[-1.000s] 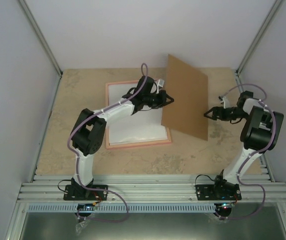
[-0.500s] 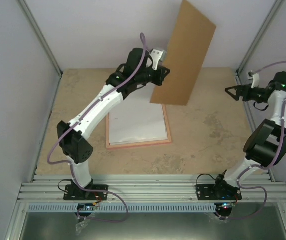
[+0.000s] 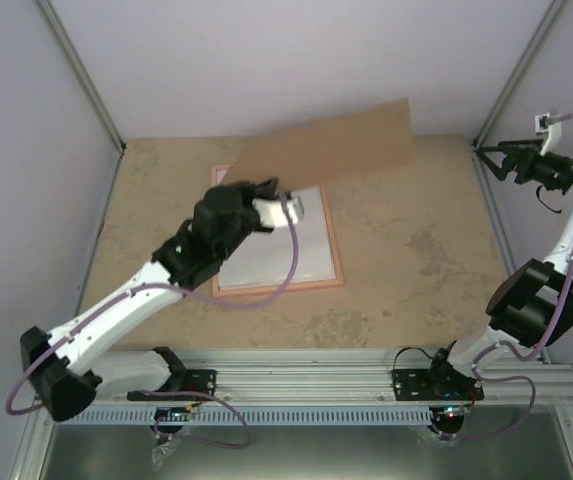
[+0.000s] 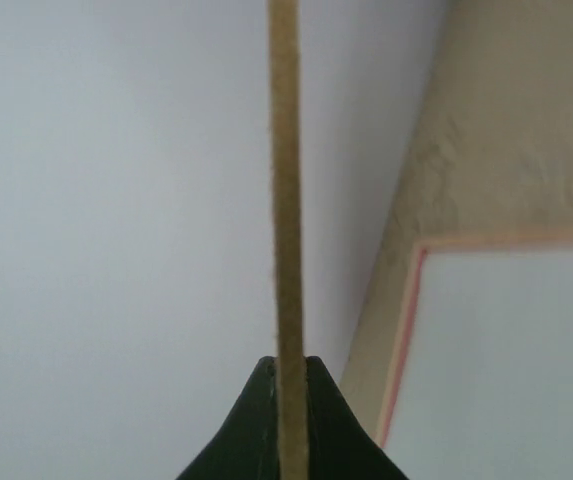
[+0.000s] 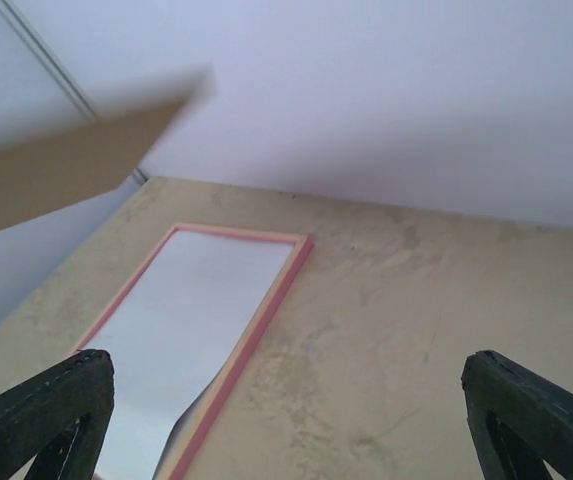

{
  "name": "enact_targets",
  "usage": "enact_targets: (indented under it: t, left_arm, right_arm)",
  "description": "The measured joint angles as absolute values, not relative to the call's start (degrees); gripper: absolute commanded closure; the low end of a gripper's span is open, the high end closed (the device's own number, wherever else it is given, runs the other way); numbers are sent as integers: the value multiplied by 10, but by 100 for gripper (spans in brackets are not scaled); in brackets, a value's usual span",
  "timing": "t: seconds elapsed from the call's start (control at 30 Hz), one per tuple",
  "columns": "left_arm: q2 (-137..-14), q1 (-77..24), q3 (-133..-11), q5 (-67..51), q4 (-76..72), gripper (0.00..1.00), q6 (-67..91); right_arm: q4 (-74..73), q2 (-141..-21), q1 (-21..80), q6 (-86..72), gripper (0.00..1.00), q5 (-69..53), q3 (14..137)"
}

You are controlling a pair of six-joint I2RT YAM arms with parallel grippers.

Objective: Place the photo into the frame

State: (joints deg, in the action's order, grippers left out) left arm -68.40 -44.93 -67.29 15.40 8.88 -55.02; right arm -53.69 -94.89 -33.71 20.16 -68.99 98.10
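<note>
beige mottled tabletop [image 3: 416, 270] between white enclosure walls, with the frame [image 3: 316, 285] lying flat left of centre, pink border visible wherever not covered. inside the border, a plain white rectangle, most likely the photo [image 3: 291, 250] lying face down; cannot confirm that, with no sunset print visible anywhere.

clamped on the cardboard sheet [image 3: 336, 148] near its left end: left end effector [image 4: 287, 372], pinched tight on the thin edge, with the sheet held off the tabletop and slanting above the frame's far end. raised far out by the right wall, well apart from everything: right end effector [image 5: 286, 365], spread wide, gripping nothing.

reads as past the middle of the task: photo apparently seated within the frame already, with nothing of it sticking over the border in the overhead view. left to do, by this judgement: bring the cardboard sheet down flat over the white back, line its edges up inside the pink border, then let go. main risk: sheet landing skewed and riding on the border, or nudging the photo out of place.
</note>
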Motion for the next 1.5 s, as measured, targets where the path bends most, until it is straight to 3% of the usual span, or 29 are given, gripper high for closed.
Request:
enact_targets:
  t: [0.17, 0.37, 0.8, 1.07, 1.37, 1.5]
  left_arm:
    - [-552, -455, -434, 133, -8, 100, -786]
    - [-426, -459, -290, 39, -63, 100, -973]
    - [-383, -459, -251, -74, -161, 100, -1128]
    - [-367, -459, -239, -128, -165, 100, -1169]
    - [-356, -459, -211, -141, -171, 100, -1187]
    - [-350, -459, -203, -143, -176, 100, -1187]
  right_arm:
    - [-542, -949, -339, 210, 2, -690, 1039]
    - [-616, -953, -290, 295, 2, -680, 1083]
    - [-741, -955, -138, 414, 4, -623, 1059]
    - [-760, -955, -35, 423, 12, -624, 971]
    - [-768, -942, -1, 411, 37, -675, 928]
    - [-768, -942, 6, 397, 40, -715, 905]
